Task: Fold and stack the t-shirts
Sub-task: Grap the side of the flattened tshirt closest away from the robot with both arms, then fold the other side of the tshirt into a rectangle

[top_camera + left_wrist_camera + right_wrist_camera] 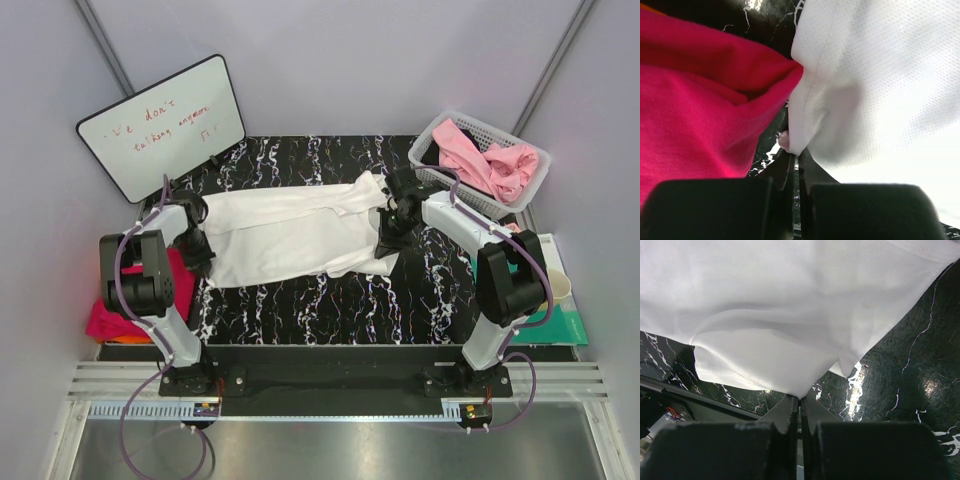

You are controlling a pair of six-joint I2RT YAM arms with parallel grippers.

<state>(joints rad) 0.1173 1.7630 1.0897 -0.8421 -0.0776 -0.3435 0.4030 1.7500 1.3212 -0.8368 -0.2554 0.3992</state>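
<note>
Leftward, magenta t-shirt (695,105) against white t-shirt (880,75).

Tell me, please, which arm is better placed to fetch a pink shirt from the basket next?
Likely the right: the right gripper, shut on the white t-shirt, sits beside the basket of pink shirts; the left gripper grips the shirt's far end.

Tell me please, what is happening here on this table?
Two robot arms work on one white t-shirt, spread across the black marbled table. The left gripper is shut on its left edge, the right gripper on its right end. A magenta-red shirt lies at the table's left edge; pink shirts lie in the white basket.
</note>
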